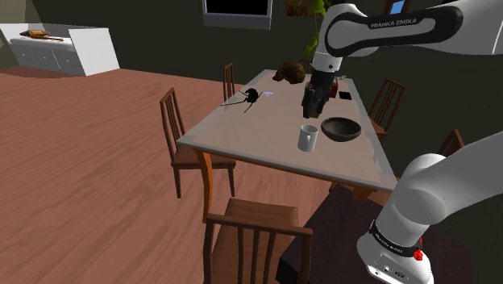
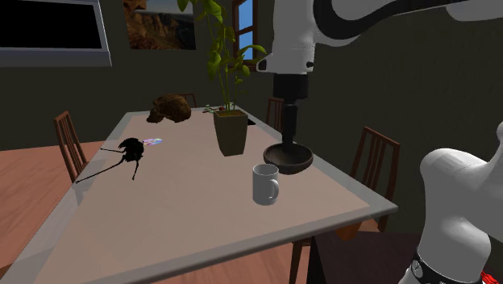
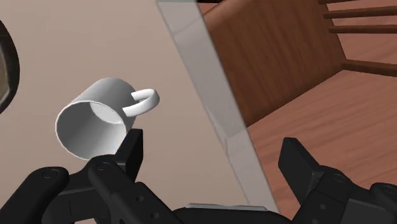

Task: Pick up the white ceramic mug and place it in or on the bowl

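- white mug (image 1: pixel 308 138) stands upright on the table (image 1: pixel 242 129), open end up, near the table's edge on the stand's side.
- we see the dark bowl (image 1: pixel 341 128) just beside it, at the shoulder view's right; the two are apart, not touching.
- black gripper (image 1: pixel 309 110) hangs above the tabletop, close to both mug and bowl, and touches neither.
- in the second exterior view the gripper (image 2: pixel 288 142) points straight down, lined up over the bowl (image 2: pixel 288 158); the mug (image 2: pixel 264 185) sits nearer that camera, handle toward that view's right.
- in the wrist view the gripper (image 3: pixel 215 145) has its jaws spread wide with nothing pinched; we see only the table edge and wood floor between them.
- the mug (image 3: pixel 95 124) lies outside one finger there, not between the two, and we look down into its mouth.
- elsewhere on the table (image 2: pixel 185 210): a potted plant (image 2: pixel 230 131), a black spindly object (image 2: pixel 129 151), a brown lump (image 2: pixel 168 109) at the far end.
- wooden chairs (image 1: pixel 184 137) stand around the table.
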